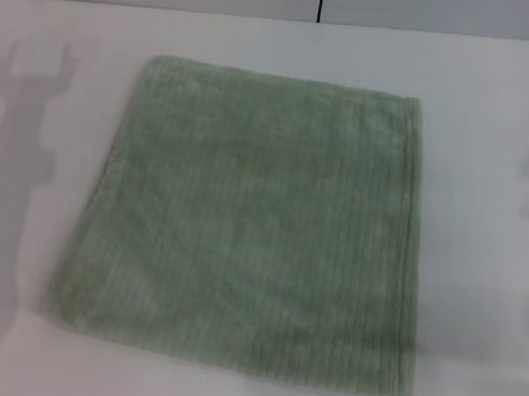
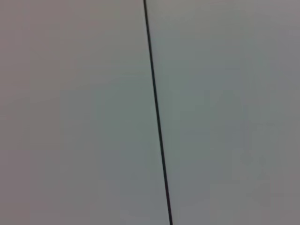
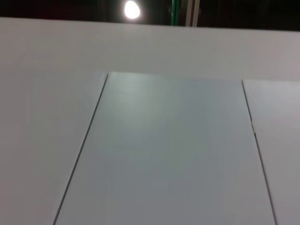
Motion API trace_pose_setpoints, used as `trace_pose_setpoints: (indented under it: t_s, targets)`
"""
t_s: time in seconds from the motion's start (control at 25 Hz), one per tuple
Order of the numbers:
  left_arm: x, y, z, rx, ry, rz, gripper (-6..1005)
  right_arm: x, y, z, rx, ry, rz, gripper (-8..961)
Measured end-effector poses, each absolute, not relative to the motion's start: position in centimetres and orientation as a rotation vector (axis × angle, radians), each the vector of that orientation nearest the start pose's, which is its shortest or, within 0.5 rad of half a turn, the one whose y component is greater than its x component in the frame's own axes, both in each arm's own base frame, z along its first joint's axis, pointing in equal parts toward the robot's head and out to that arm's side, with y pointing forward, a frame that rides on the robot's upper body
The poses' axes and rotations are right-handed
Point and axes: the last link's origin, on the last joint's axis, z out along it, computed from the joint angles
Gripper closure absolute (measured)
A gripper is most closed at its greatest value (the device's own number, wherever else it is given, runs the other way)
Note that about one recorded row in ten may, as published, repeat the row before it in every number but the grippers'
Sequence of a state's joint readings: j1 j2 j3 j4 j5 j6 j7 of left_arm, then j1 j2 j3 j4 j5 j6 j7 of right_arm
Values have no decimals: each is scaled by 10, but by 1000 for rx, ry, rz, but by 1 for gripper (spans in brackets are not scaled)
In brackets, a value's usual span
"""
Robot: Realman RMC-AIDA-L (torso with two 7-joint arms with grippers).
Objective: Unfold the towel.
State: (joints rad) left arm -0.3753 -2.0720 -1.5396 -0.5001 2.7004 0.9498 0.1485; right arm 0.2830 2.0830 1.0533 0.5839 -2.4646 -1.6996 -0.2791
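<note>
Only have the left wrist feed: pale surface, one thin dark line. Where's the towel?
Observer: Head view shows the pale sage-green ribbed terry towel lying flat on the white table.
Operator: Any gripper on it?
Observer: No. No gripper is in the head view; only a gripper-shaped shadow falls on the table to the robot's left of the towel.
Operator: Right wrist see it?
Observer: No, only pale panels with dark seams and a bright round lamp.

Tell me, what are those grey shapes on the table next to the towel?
Head view: they are shadows, a forked, claw-like one on the table left of the towel, a fainter one right. Right wrist view: a bright lamp glares above the panels.
</note>
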Motion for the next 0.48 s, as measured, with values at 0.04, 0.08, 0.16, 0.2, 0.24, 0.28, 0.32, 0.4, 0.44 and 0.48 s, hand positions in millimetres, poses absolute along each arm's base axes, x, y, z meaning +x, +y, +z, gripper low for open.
trace_pose_setpoints:
  t_s: [0.04, 0.08, 0.16, 0.2, 0.24, 0.28, 0.32, 0.4, 0.44, 0.48]
  targets:
    - [-311, 374, 55, -1340, -368, -580, 177, 231, 291, 49, -1120, -109, 1021, 853]
    - [-312, 370, 52, -1350, -357, -579, 177, 238, 291, 47, -1136, -76, 1011, 852]
    - [-314, 368, 49, -1358, -357, -579, 177, 242, 290, 44, -1154, -47, 1001, 823]
    - [-314, 368, 49, -1358, -357, -579, 177, 242, 290, 44, -1154, -47, 1001, 808]
    - [-315, 367, 49, -1359, -359, -578, 177, 244, 290, 42, -1162, -37, 996, 794]
    - [-317, 365, 47, -1362, -366, -573, 177, 245, 290, 41, -1175, -24, 987, 779]
    - [-318, 365, 47, -1365, -368, -571, 177, 246, 290, 40, -1180, -20, 984, 764]
    - [-318, 364, 46, -1368, -369, -571, 177, 247, 290, 39, -1186, -16, 981, 735]
    - [-318, 364, 45, -1370, -370, -571, 177, 247, 290, 38, -1191, -12, 978, 721]
    - [-319, 363, 44, -1371, -372, -570, 177, 248, 290, 37, -1201, 0, 983, 706]
